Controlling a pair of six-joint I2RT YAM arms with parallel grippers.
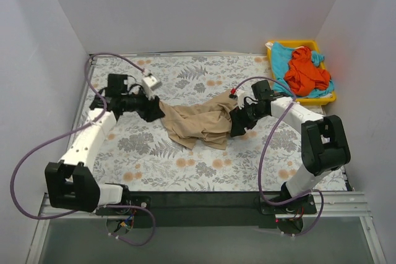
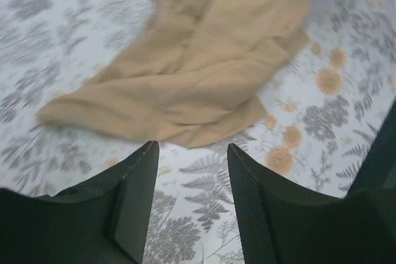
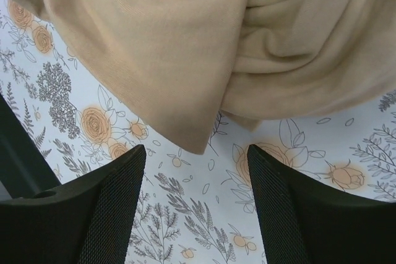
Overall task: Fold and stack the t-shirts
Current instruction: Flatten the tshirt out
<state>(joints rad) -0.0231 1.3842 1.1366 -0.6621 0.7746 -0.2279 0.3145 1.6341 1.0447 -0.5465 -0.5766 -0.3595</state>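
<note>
Tabletop (image 1: 154, 153) tray (image 1: 322, 99) holds orange shirt (image 1: 306, 72), seemingly turquoise shirt (image 1: 281, 57).

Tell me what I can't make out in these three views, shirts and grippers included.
- Top view: turquoise t-shirt mostly buried under the orange-red t-shirt in the yellow tray.
- Top view: tan t-shirt bunched, collar and sleeves lost in folds.
- Wrist views: frame's top edge cuts off the tan t-shirt; left view blurred.
- Left gripper and right gripper: fingertips too small and dark in the top view; wrist views show both open.
</note>
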